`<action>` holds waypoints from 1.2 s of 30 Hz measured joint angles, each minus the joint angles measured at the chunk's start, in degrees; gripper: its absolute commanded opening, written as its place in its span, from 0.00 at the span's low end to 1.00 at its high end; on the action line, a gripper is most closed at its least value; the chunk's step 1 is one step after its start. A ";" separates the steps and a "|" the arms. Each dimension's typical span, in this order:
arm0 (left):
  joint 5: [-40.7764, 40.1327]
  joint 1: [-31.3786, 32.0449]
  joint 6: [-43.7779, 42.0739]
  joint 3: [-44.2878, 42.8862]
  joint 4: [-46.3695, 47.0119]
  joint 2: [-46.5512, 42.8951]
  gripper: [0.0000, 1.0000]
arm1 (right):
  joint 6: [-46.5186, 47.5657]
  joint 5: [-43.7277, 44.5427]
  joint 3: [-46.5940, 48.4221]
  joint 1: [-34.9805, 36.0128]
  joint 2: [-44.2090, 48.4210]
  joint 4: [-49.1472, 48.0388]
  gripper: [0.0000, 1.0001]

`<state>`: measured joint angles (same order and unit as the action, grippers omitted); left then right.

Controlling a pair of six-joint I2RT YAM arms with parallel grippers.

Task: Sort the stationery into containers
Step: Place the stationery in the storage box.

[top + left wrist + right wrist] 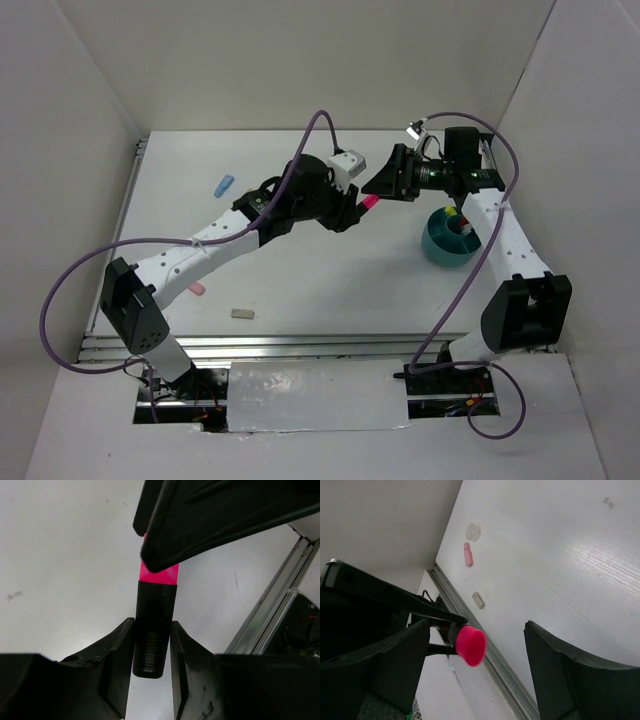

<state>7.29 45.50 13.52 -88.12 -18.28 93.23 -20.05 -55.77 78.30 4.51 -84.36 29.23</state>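
Left end effector (152, 647) pinching black plastic highlighter with pink cap (154, 615) by its barrel, clear of the white bench (300, 280). Right end effector (477, 662) spread, fingers either side of the cap, not touching, cap nearer one finger. Likely a handover: right should centre, clamp fully before left releases, then go to round teal plastic cup (440, 248).

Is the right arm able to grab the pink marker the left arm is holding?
Probably yes. The right gripper is open, and the pink cap of the highlighter sits between its fingers, nothing blocking. The left gripper grips only the black body.
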 measured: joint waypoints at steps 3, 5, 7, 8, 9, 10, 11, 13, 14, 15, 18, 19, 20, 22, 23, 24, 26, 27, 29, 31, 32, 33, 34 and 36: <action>-0.50 0.22 -0.09 -1.07 -0.28 0.00 0.00 | 0.00 0.04 0.00 0.00 -1.25 0.37 0.74; -0.83 0.24 -0.09 -1.57 -0.33 0.00 0.00 | 0.09 0.00 0.00 0.00 -1.60 0.50 0.67; -1.14 0.24 -0.07 -1.88 -0.35 0.00 0.00 | 0.11 -0.52 0.00 0.00 -1.66 0.44 0.56; -1.29 0.24 -0.07 -1.90 -0.39 0.00 0.00 | -0.09 -1.01 -0.02 0.00 -1.66 0.35 0.51; -1.42 0.24 -0.07 -1.90 -0.46 0.00 0.00 | -0.26 -1.49 -0.04 0.00 -1.66 0.28 0.48; -1.51 0.26 -0.07 -1.90 -0.59 0.00 0.00 | -0.50 -2.08 -0.11 0.00 -1.66 0.15 0.44; -1.60 0.31 -0.09 -1.90 -0.72 0.00 0.00 | -0.74 -2.62 -0.31 0.00 -1.66 -0.07 0.34; -1.90 0.37 -0.13 -1.90 -1.20 0.00 0.02 | -2.08 -4.57 -1.07 -0.02 -1.64 -0.94 0.21; -1.97 0.42 -0.17 -1.90 -1.79 0.04 0.05 | -2.89 -5.62 -1.33 -0.04 -1.64 -1.42 0.06; -2.01 0.44 -0.22 -1.90 -2.08 0.20 0.11 | -3.17 -6.43 -1.55 -0.04 -1.62 -1.99 0.00; -2.38 0.74 -0.28 -1.90 -2.29 0.44 0.54 | -3.37 -6.99 -1.77 -0.55 -1.57 -2.16 0.00; -2.84 0.79 -0.39 -1.92 -2.21 0.44 0.89 | -3.19 -7.30 -1.77 -0.83 -1.57 -2.12 0.00; -3.54 0.81 -0.70 -2.01 -2.27 0.44 0.97 | -2.84 -7.54 -1.70 -1.40 -1.51 -1.90 0.00; -6.08 0.79 0.02 -2.01 -2.43 0.44 0.99 | -1.27 -8.48 -0.57 -4.46 -1.49 -0.20 0.00; -7.41 0.76 0.02 -2.01 -2.54 0.44 0.99 | -0.09 -8.44 0.57 -6.99 -1.49 1.14 0.00; -8.55 0.74 0.02 -2.01 -2.71 0.44 0.99 | 1.90 -8.15 2.51 -10.01 -1.57 3.67 0.00; -10.58 0.59 -0.02 -1.99 -3.02 0.39 0.99 | 6.88 -6.84 8.85 -16.81 -2.40 8.39 0.00; -11.21 0.44 -0.04 -1.86 -3.06 0.35 0.99 | 9.84 -5.01 12.79 -20.61 -2.86 10.71 0.00; -12.26 0.17 -0.07 -0.87 -3.02 -0.17 0.99 | 14.19 -2.32 17.88 -26.99 -2.91 12.83 0.00; -13.00 -0.02 -0.07 0.74 -3.10 -0.94 0.99 | 18.62 1.07 22.12 -33.11 -2.82 15.82 0.00; -13.25 -0.04 -0.07 1.18 -3.26 -1.11 0.99 | 20.37 2.84 23.56 -35.26 -2.84 17.14 0.00; -13.46 -0.09 -0.07 1.36 -3.43 -1.14 0.99 | 22.58 5.11 24.85 -37.11 -2.91 18.69 0.00; -13.49 -0.11 -0.07 1.38 -3.54 -1.16 0.99 | 24.48 7.28 25.49 -38.38 -2.91 19.82 0.00; -13.53 -0.35 -0.04 1.38 -3.56 -1.16 0.99 | 27.34 10.84 25.68 -39.63 -3.08 21.44 0.00</action>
<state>-6.24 45.15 13.47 -86.74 -21.85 92.07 7.29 -44.93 103.98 -35.11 -87.44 50.68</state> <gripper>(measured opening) 0.993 0.272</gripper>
